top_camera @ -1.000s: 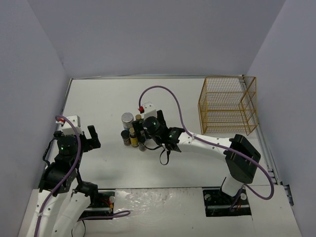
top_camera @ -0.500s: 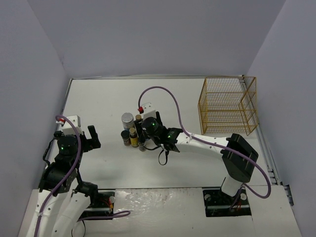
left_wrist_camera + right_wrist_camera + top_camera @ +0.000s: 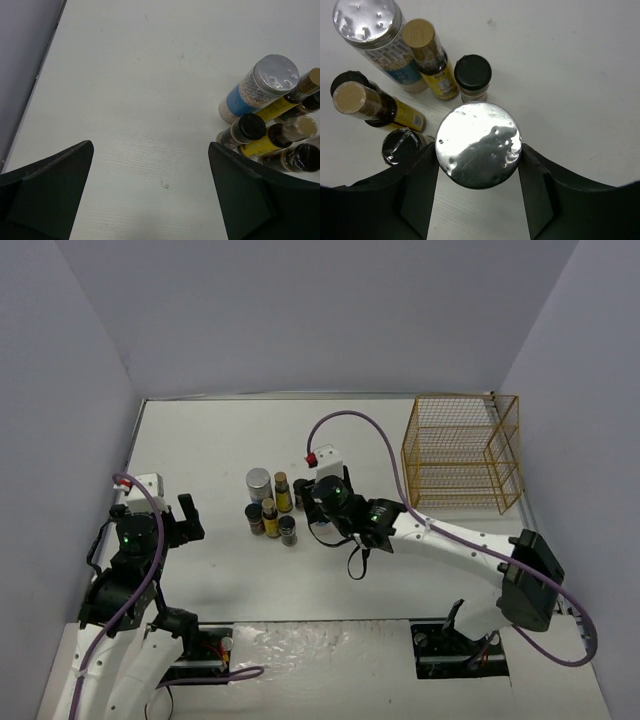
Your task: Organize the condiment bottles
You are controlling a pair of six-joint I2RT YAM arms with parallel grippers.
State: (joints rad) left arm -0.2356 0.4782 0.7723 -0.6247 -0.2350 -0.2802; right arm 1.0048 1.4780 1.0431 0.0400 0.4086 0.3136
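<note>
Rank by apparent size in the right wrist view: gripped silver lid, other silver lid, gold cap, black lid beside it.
1. gripped silver lid, nearest the camera
2. other silver lid
3. black lid and gold cap, roughly alike

Left gripper (image 3: 150,150) spread wide, arm folded back; right gripper (image 3: 478,162) clamped on silver-lidded jar (image 3: 478,135), arm outstretched.

Left arm (image 3: 125,590) and right arm (image 3: 450,537) have white links, black joints, red wrist parts, purple cables (image 3: 350,414), matte black fingers (image 3: 45,195)
</note>
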